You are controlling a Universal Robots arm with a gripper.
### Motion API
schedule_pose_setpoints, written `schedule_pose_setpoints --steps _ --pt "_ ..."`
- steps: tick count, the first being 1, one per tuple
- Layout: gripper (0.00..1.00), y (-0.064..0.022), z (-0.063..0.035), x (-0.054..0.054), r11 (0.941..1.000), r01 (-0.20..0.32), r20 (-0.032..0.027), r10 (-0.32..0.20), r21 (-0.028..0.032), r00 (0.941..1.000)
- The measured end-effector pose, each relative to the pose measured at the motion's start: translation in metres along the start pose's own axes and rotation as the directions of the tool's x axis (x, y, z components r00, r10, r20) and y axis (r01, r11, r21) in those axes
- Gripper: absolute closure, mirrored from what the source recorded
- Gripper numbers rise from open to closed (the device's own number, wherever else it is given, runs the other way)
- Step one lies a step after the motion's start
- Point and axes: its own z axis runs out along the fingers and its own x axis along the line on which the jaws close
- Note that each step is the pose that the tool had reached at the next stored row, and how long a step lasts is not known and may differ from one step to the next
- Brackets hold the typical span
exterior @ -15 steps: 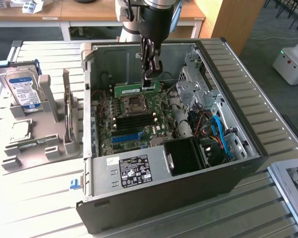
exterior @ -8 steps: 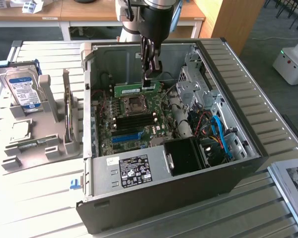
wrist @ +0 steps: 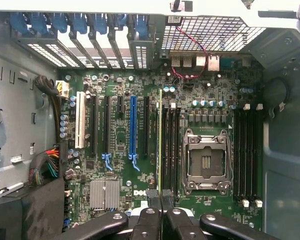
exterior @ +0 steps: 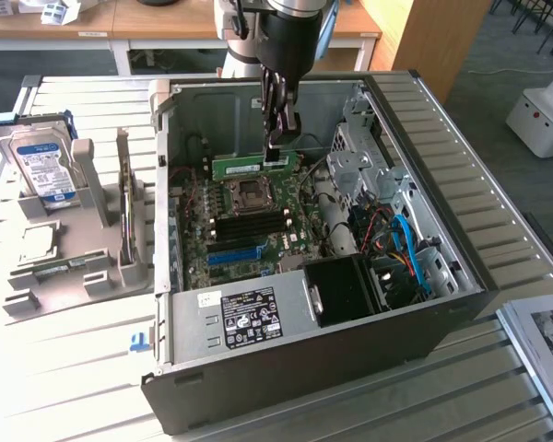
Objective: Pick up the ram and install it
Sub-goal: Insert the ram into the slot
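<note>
The ram [exterior: 249, 167], a thin green stick, hangs level inside the open computer case [exterior: 461, 276], held by its upper edge in my gripper [exterior: 279, 152], which is shut on it. It sits above the motherboard [exterior: 258, 241], just behind the CPU socket [exterior: 245, 193]. In the wrist view the ram [wrist: 160, 130] appears edge-on as a thin strip running away from the fingers [wrist: 146, 222] of my gripper [wrist: 160, 220]. It lies along the black memory slots [wrist: 170, 150] beside the CPU socket [wrist: 206, 160]. Whether it touches a slot I cannot tell.
A second bank of black slots [wrist: 246, 150] lies on the socket's other side, and a long blue slot [wrist: 133, 130] and card slots are nearby. The power supply [exterior: 249, 313], a black fan shroud [exterior: 346, 290] and cables [exterior: 405, 249] fill the case. A hard drive [exterior: 41, 166] stands in a grey holder [exterior: 74, 267] at the exterior view's left.
</note>
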Motion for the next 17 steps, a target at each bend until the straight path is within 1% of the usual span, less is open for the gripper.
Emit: schedule_pose_setpoints --steps 4,7,17 --pt "0.88 0.0 0.0001 0.0 1.0 0.0 -0.0001 0.0 -0.0001 1.0" --pt "0.88 -0.0001 0.0022 0.0 1.0 0.0 0.0001 0.0 0.0 1.0" --pt "0.88 -0.0007 0.018 0.0 1.0 -0.001 0.0 0.001 0.0 1.0"
